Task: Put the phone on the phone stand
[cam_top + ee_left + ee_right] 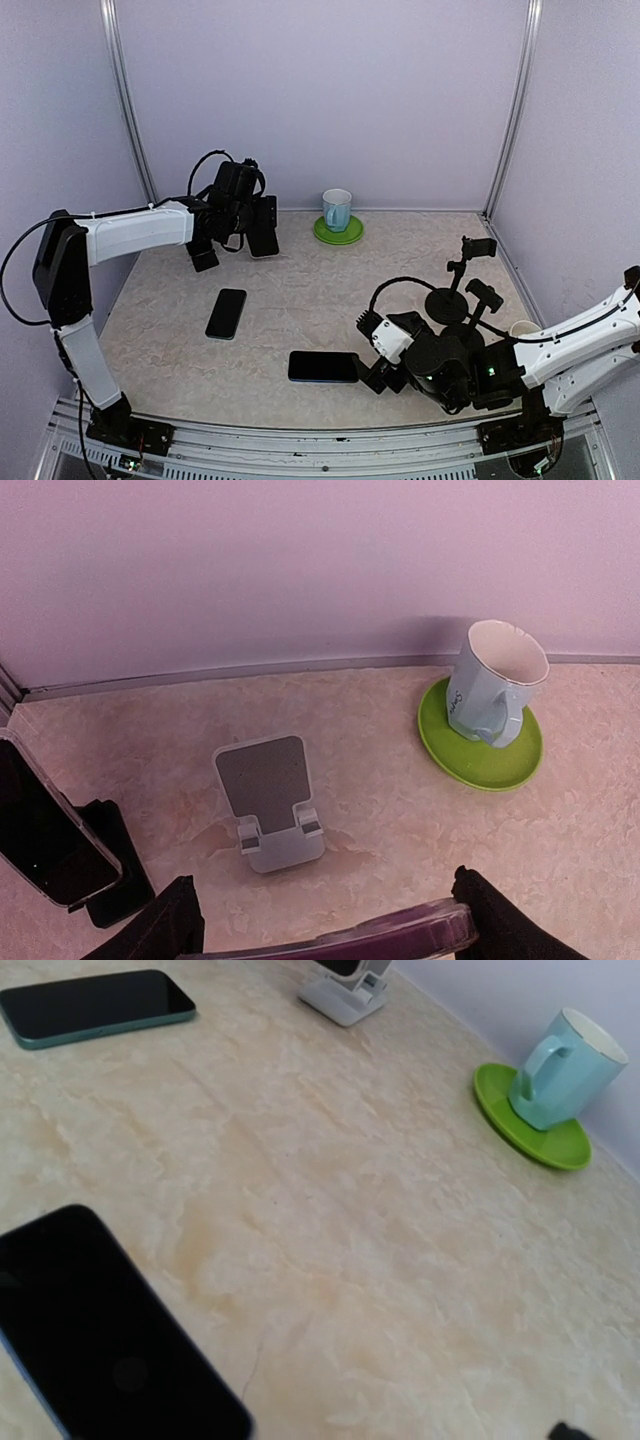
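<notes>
Left hand (328, 928) grips a phone (345, 943) near the grey phone stand (268, 798)

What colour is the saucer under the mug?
The saucer is lime green, under the pale blue mug; clearest in the left wrist view.

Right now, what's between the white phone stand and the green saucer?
Only bare tabletop, seen in the left wrist view, separates the phone stand and saucer.

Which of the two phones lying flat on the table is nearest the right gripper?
The front phone, right beside the right gripper; the other phone lies farther left.
</notes>
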You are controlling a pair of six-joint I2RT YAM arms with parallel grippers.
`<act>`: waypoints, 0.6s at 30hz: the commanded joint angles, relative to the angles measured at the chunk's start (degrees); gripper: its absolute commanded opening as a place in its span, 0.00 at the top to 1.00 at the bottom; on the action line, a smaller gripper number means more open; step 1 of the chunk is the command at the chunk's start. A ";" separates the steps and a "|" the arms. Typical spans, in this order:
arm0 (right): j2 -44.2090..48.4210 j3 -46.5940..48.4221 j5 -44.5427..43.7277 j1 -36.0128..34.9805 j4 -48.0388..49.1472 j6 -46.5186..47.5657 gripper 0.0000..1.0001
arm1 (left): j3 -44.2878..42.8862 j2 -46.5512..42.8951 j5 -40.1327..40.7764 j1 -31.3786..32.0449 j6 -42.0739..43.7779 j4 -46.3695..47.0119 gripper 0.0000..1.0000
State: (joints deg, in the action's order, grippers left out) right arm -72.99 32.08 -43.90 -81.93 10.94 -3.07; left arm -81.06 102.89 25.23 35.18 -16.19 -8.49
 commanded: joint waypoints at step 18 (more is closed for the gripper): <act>4.91 -6.67 1.48 0.96 0.88 -3.07 0.00 | -10.20 8.75 -1.25 -3.16 7.45 4.72 0.54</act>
State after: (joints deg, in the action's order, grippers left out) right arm -70.35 27.05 -42.85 -81.49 10.13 -5.26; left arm -87.20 110.26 22.90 32.58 -11.77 -7.29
